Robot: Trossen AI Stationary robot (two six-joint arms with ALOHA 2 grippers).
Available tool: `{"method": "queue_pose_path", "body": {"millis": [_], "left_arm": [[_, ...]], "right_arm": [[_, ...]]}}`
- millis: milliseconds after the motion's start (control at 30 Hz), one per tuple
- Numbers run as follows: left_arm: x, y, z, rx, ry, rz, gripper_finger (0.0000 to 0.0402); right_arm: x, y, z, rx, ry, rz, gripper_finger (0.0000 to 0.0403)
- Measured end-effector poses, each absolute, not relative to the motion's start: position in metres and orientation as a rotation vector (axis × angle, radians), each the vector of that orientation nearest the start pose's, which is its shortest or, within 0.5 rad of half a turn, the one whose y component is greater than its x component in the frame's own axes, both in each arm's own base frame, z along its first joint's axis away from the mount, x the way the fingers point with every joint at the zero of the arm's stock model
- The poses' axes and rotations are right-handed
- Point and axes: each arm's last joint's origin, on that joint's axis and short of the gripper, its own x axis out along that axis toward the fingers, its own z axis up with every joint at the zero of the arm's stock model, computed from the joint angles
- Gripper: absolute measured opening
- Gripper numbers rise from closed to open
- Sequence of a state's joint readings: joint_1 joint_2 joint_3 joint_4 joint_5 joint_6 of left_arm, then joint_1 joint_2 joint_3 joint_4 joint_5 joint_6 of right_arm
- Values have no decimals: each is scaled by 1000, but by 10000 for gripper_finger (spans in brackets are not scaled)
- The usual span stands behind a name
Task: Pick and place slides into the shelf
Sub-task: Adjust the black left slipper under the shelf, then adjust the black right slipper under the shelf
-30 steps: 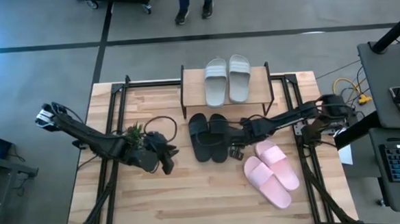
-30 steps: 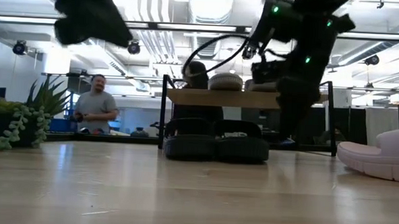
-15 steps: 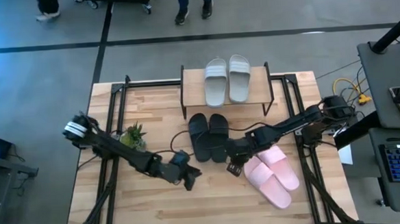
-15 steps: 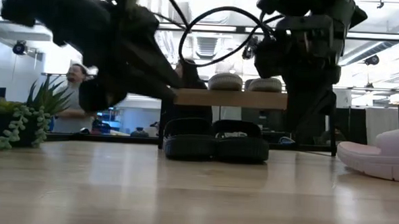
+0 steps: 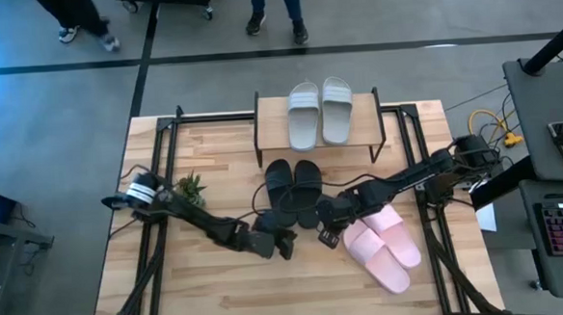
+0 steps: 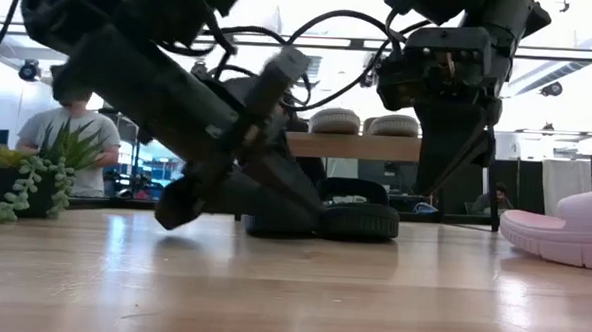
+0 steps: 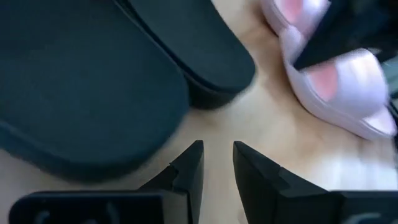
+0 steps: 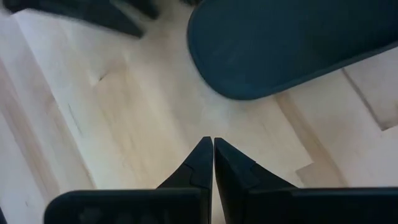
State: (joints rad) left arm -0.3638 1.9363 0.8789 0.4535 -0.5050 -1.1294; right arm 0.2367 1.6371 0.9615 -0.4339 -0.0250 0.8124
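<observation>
Your workspace is a pale planked wooden tabletop [image 5: 211, 287] in a grey-floored lab, with people standing beyond its far edge. At that far edge stands the small two-tier shelf with a light wooden top board and thin black frames [image 5: 269, 110]; the pair of grey wide-strap slides [image 5: 320, 112] already lies on its top board, side by side. The pair of black slides [image 5: 294, 188] lies on the tabletop just in front of the shelf, likely staged for the lower tier. The pair of pink slides [image 5: 380, 241] lies further forward on the right, untouched. Your left gripper [image 7: 217, 163] is low at the near ends of the black slides, its fingers slightly parted and gripping nothing, which reads as an approach. Your right gripper [image 8: 208, 155] hovers between the black and pink pairs, fingers pressed together and empty, apparently waiting.
</observation>
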Motion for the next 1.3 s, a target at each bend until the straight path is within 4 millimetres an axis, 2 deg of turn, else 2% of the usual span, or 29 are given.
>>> {"method": "queue_pose_path", "body": {"millis": [133,300,433,600,700,800,967,1167,1300], "left_arm": [[347,-109,111,-821,419,490,72],[339,-102,114,-750,459,586,72],[338,-88,117,-713,443,661,72],[350,-71,125,-633,415,597,72],[353,-65,128,-611,461,526,72],[350,-67,134,-619,468,489,72],[336,-87,156,-597,473,413,72],[307,-100,176,-525,545,471,72],[299,-100,184,-512,543,481,72]], "right_arm": [[299,78,174,597,1133,-210,9],[301,80,175,610,1111,-198,9],[305,81,177,638,1070,-192,9],[305,85,178,695,1060,-213,9],[304,90,178,718,1054,-211,9],[307,95,179,753,1023,-199,9],[318,97,164,796,984,-230,9],[326,97,142,763,981,-292,9],[328,89,136,742,978,-338,9]]}}
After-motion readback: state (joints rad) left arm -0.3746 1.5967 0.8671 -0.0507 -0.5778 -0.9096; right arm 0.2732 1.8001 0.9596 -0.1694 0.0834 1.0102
